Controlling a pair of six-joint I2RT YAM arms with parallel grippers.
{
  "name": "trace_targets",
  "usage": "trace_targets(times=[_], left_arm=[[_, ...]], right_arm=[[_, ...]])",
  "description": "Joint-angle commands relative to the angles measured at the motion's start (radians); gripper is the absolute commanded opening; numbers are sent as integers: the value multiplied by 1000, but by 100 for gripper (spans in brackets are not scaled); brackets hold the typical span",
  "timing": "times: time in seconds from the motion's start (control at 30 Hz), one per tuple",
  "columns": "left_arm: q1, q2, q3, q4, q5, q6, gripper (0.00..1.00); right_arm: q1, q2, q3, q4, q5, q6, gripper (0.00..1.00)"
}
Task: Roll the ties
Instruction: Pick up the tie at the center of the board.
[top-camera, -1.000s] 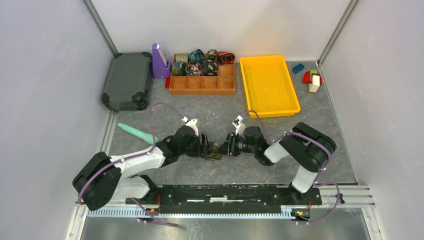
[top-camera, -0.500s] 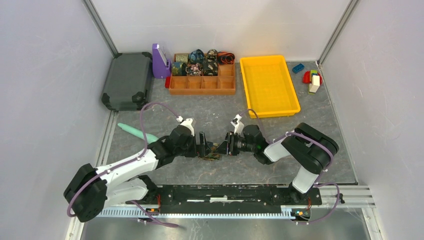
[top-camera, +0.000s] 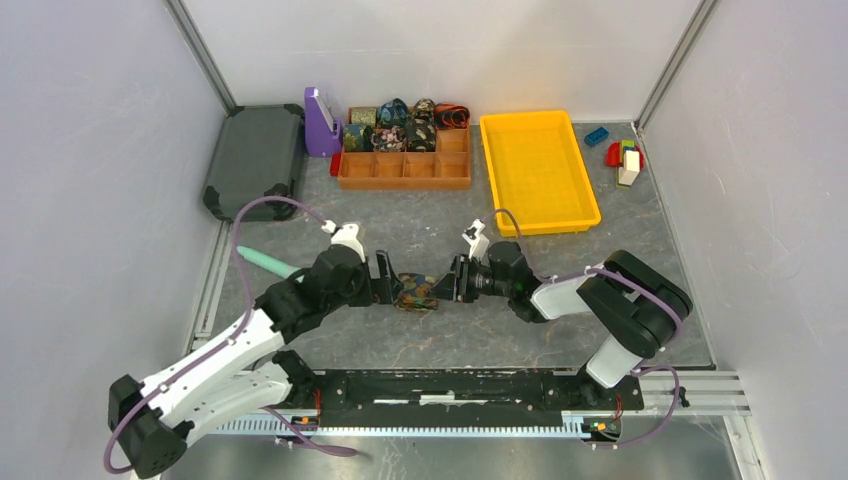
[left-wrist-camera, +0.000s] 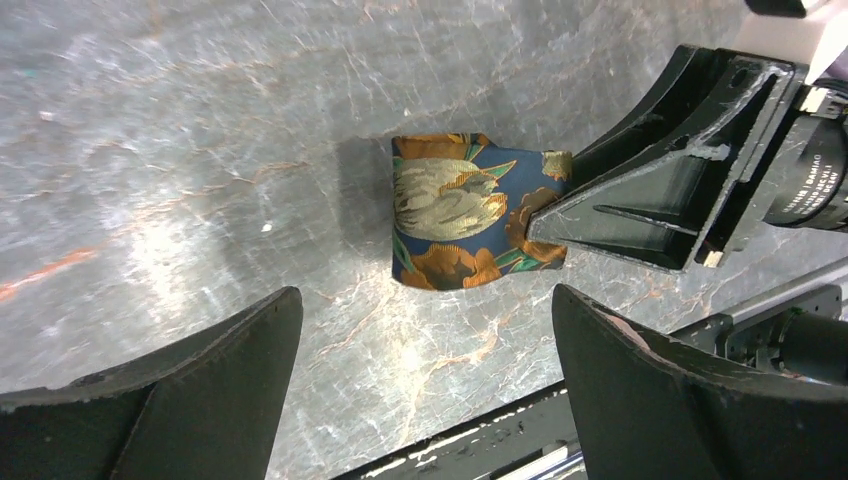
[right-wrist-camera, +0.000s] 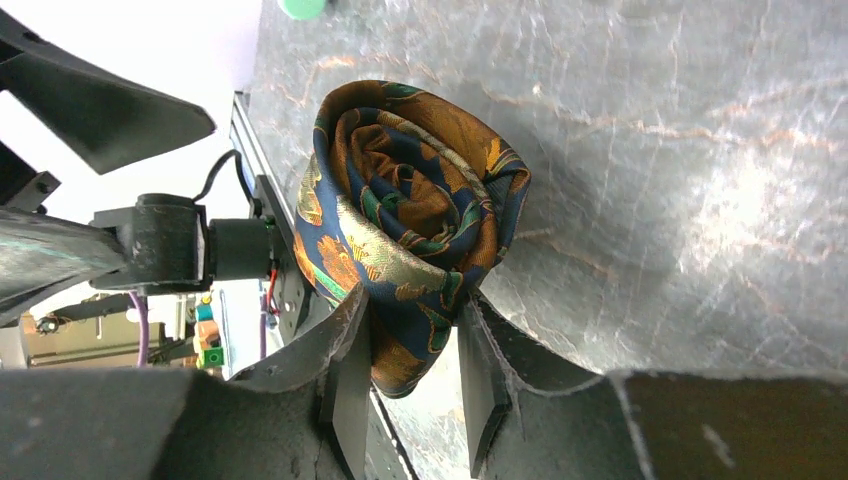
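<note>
Right hand (right-wrist-camera: 413, 315) first: the jaws are partly closed and pinching the rolled tie (right-wrist-camera: 410, 190) by one edge of the coil, so a few layers of the wrap sit between the fingers and the rest of the spiral bulges out beyond them. My left hand (left-wrist-camera: 425, 293) stands wide open with nothing in it, facing the coil from the other side, its fingers clear of the fabric.

The coil sits between the two hands, well to the near side of the orange compartment box (top-camera: 405, 170), out on the grey surface (top-camera: 560, 310).

Handling, as I judge it: this is light, soft, silky cloth in a navy, orange and gold print, and a roll like that wants to spring loose and slide. I'd squeeze across the full coil from outer wrap to outer wrap, pinning the outermost layer, not just an edge.

More rolled ties (top-camera: 400, 125) fill the box's far row, and I can't count them cleanly from above.

What I can't make out:
- where the free tail end lies; no view shows it
- whether the coil rests on the surface or hangs just above it
- how deep the right fingers reach into the layers
</note>
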Motion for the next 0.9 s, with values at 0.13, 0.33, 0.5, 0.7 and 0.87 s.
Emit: trace_targets(times=[0.13, 0.33, 0.5, 0.7, 0.87], left_arm=[[-2, -134, 191, -320, -205, 35, 100], [-2, -192, 241, -413, -294, 69, 100], [-3, -205, 250, -461, -324, 70, 100], [-5, -223, 229, -443, -277, 68, 100], [-5, -246, 202, -412, -256, 90, 100]], right_arm=[[-48, -70, 150, -121, -19, -68, 0], [-118, -61, 314, -301, -22, -133, 0], [-181, -10, 562, -552, 24, -238, 0], [-253, 110, 846, -740, 68, -311, 0], [-311, 228, 1055, -872, 101, -371, 0]])
